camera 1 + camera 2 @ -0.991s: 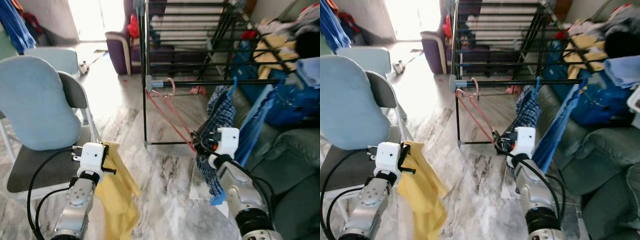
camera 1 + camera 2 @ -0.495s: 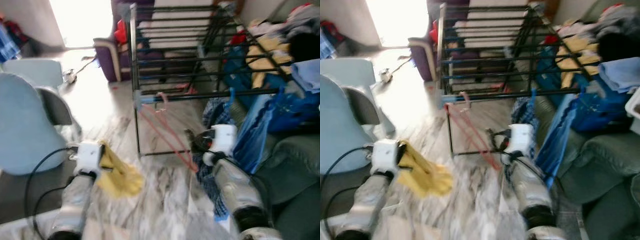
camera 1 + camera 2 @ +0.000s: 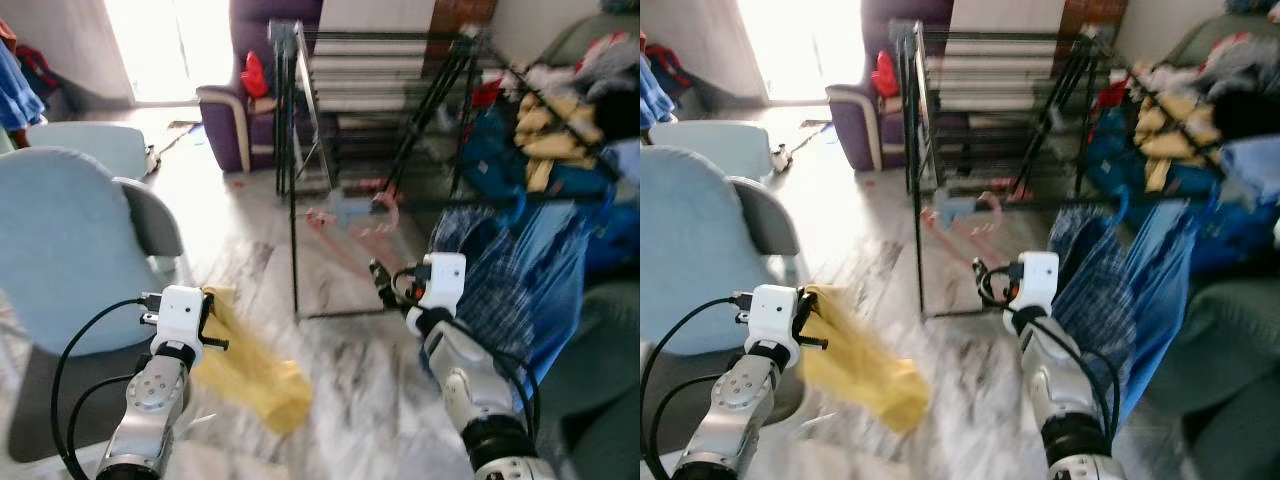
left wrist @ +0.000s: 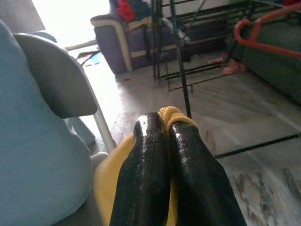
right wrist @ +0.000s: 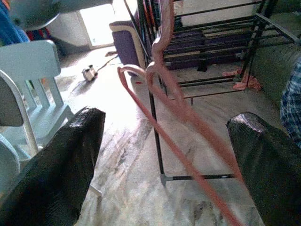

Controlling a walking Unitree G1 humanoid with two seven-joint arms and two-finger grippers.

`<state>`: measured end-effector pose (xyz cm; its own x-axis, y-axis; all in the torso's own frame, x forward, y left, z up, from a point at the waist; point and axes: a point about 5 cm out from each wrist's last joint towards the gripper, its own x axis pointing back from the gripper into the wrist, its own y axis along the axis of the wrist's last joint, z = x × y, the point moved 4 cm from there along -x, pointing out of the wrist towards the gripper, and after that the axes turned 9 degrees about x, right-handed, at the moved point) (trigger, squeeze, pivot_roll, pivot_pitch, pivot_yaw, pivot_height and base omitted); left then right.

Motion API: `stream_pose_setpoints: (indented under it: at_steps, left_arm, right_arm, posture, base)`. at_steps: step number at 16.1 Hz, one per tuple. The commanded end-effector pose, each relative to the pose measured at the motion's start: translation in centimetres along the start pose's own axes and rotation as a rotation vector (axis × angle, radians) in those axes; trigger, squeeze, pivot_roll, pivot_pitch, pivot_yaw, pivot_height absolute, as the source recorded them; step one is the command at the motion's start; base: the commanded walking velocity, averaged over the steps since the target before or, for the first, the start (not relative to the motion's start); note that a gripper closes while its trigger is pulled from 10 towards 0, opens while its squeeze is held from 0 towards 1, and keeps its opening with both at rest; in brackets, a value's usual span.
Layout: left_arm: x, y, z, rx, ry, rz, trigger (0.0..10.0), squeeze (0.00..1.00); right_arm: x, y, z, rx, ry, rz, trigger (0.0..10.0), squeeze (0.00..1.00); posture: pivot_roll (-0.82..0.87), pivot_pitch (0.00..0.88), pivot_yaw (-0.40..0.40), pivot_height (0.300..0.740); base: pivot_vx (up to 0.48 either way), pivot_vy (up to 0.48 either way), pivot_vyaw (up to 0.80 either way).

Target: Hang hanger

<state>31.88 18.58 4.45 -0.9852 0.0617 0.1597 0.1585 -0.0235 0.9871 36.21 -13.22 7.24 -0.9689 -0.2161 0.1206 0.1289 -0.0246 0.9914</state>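
A black drying rack (image 3: 300, 150) stands in the middle of the room on a grey-veined marble floor (image 3: 350, 380), its tiers of rails running back toward a purple armchair (image 3: 235, 120) and a bright doorway (image 3: 165, 50). To the robot's left a grey folding chair (image 3: 150, 215) with a pale blue cushion (image 3: 65, 250) crowds in close; to its right a green sofa (image 3: 1230, 330) is heaped with clothes, and blue and checked garments (image 3: 520, 270) hang off the rack's near rail, partly covering the sofa.

The pink hanger (image 5: 164, 89) hangs by its hook from the rack's corner, its long arms slanting down toward the right gripper (image 3: 385, 290). In the head views the hanger is smeared by blur — only a pink shape beside a grey clip on the rail. In the right wrist view the gripper's fingers (image 5: 61, 155) are spread wide, the hanger's arms passing between them with no contact to be seen.

The left gripper (image 4: 162, 141) is low beside the chair, its fingers pressed together on a yellow cloth (image 3: 250, 370) that trails down toward the floor. The cloth's lower end is blurred.

A pair of pink slippers (image 5: 244, 80) lies on the floor beyond the rack.
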Motion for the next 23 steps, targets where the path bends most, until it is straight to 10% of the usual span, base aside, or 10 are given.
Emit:
stream_pose_setpoints:
  at_steps: [1,10,15,23]
  left_arm:
    - [-0.4,1.3,-1.0,-0.011,-0.035,-0.053,10.0,0.00]
    - [-0.3,2.2,-1.0,-0.070,-0.057,-0.093,10.0,0.00]
    - [-0.3,2.2,-1.3,-0.049,-0.061,-0.091,10.0,0.00]
    - [0.0,2.1,-1.8,-0.026,-0.088,-0.085,10.0,0.00]
  right_arm:
    - [0.3,0.1,-1.2,0.005,-0.035,-0.002,10.0,0.00]
    - [0.3,0.2,-1.4,0.011,-0.044,-0.008,10.0,0.00]
    - [0.5,1.0,-3.5,0.182,-0.196,0.012,10.0,0.00]
    - [-1.3,2.4,-5.1,0.277,-0.087,0.063,10.0,0.00]
  posture:
    - [-0.07,0.000,-0.020,0.740]
    - [-0.07,0.000,-0.024,0.740]
    - [-0.07,0.000,-0.027,0.740]
    - [-0.07,0.000,-0.022,0.740]
  base:
    - [0.000,0.000,0.00]
    - [0.000,0.000,0.00]
    - [0.000,0.000,0.00]
    - [0.000,0.000,0.00]
